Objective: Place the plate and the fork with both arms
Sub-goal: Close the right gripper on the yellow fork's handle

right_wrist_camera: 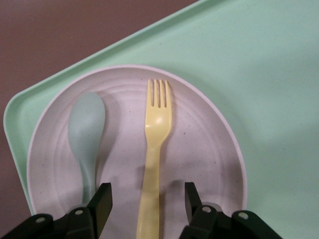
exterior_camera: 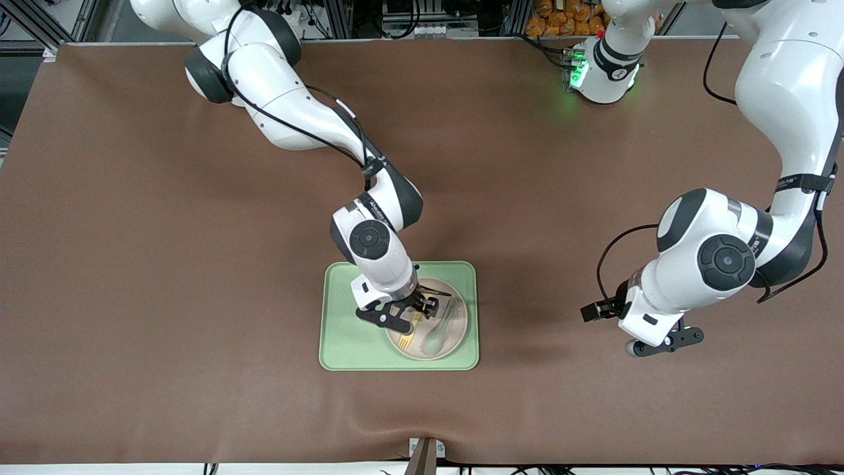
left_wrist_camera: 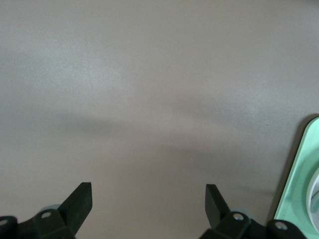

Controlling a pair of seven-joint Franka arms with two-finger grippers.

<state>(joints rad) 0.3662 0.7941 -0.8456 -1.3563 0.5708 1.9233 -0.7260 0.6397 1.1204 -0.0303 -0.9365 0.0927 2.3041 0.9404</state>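
Note:
The off-white plate lies on the light-green tray, toward the tray's left-arm end. The pale-yellow fork lies on the plate beside a grey-green spoon. My right gripper is low over the plate and open. In the right wrist view the fork lies flat on the plate, its handle between my right gripper's fingers with a gap on each side. My left gripper is open and empty over bare table toward the left arm's end, and shows open in its wrist view.
The spoon lies parallel to the fork on the plate, close to one right finger. A corner of the tray shows in the left wrist view. Brown mat covers the table around the tray.

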